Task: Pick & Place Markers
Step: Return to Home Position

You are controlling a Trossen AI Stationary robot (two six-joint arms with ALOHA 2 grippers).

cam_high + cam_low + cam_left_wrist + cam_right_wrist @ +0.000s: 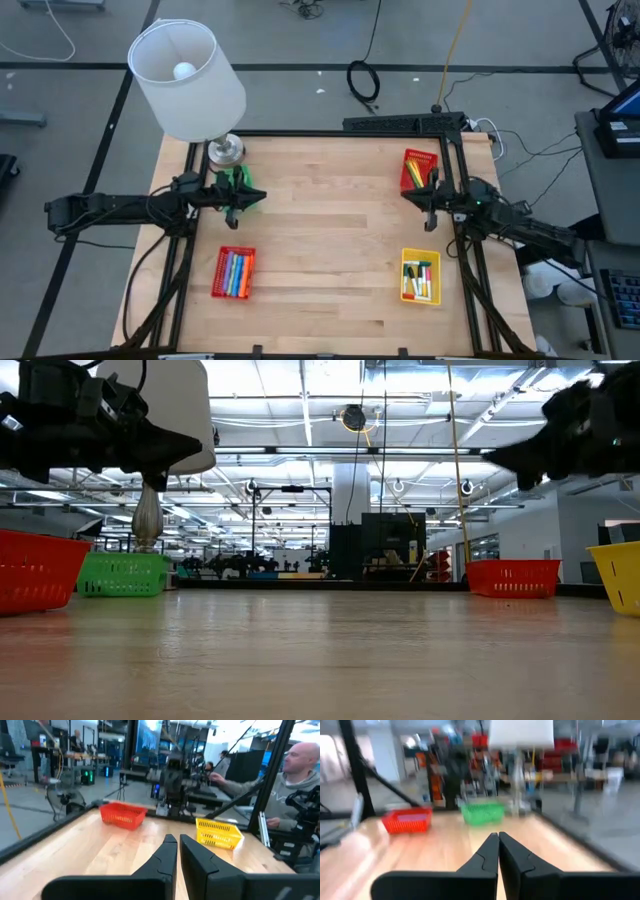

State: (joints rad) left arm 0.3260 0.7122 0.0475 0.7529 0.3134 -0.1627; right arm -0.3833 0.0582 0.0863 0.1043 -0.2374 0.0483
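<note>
High view: the wooden counter (pixel 330 250) is bordered by a black frame (pixel 330 133) along its far edge and both sides. Four baskets sit toward its corners, and a broad stretch of bare wood lies between them. A lamp (pixel 190 75) stands at the far left corner, its white shade overhanging the far edge.

The left jaws hover over the green basket (pixel 252 200) just beside the lamp's base. The left wrist view shows them drawn close, with only a slit between. The right jaws hang beside the far red basket (pixel 406 165) near the right rail, and the right wrist view shows them pressed together. In the low view both arms ride well above the wood.

The markers (pixel 235 274) lie in three baskets. In the near red basket (pixel 216 272) they lie side by side, long axes running from far edge to near edge. Those in the yellow basket (pixel 403 280) lie mostly the same way, a few skewed. Those in the far red basket lie slanted.
</note>
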